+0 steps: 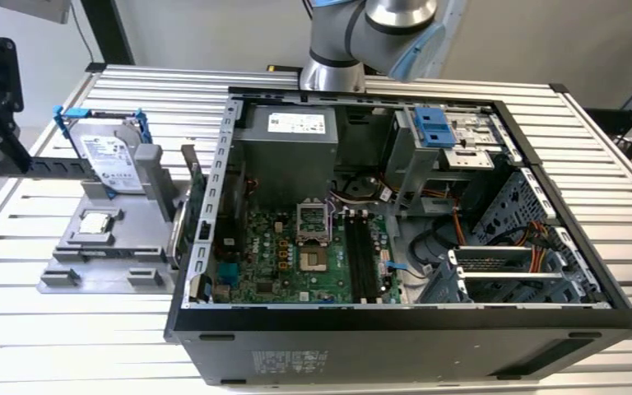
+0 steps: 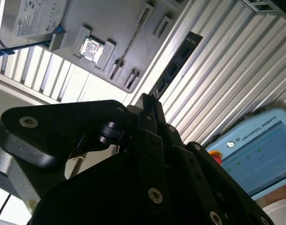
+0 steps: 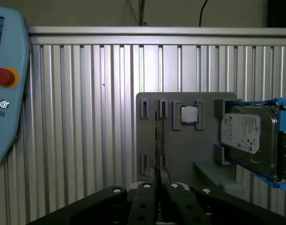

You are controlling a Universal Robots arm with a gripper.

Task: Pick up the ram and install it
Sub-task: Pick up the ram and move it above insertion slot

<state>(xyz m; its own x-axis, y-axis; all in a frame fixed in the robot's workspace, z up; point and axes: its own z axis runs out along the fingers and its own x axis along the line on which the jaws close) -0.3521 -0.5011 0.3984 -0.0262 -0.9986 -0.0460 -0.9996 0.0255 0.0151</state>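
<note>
Ribbed silver aluminium tabletop [image 1: 75, 346] carries everything. In the exterior view, one black computer tower case [image 1: 404, 346] lies open on it. Inside is one green motherboard [image 1: 277, 267], with long black memory slots [image 1: 362, 255] at the board's three o'clock; how many slots there are I cannot tell. At nine o'clock from the case sits one flat grey plastic holder [image 1: 108, 271]. It carries one silver hard drive in a blue frame [image 1: 113, 160] at its twelve o'clock end and one small square silver processor chip [image 1: 96, 222] near its middle. One light-blue control tablet with a red button [image 3: 7, 93] appears in both wrist views. One black two-fingered gripper [image 2: 147, 101], seen in both wrist views, has its fingers nearly together, clamped on one ram [image 2: 175, 63], a long thin dark stick with black chips. In the second wrist view the ram juts out past the fingertips, in the air and well apart from the holder
</note>
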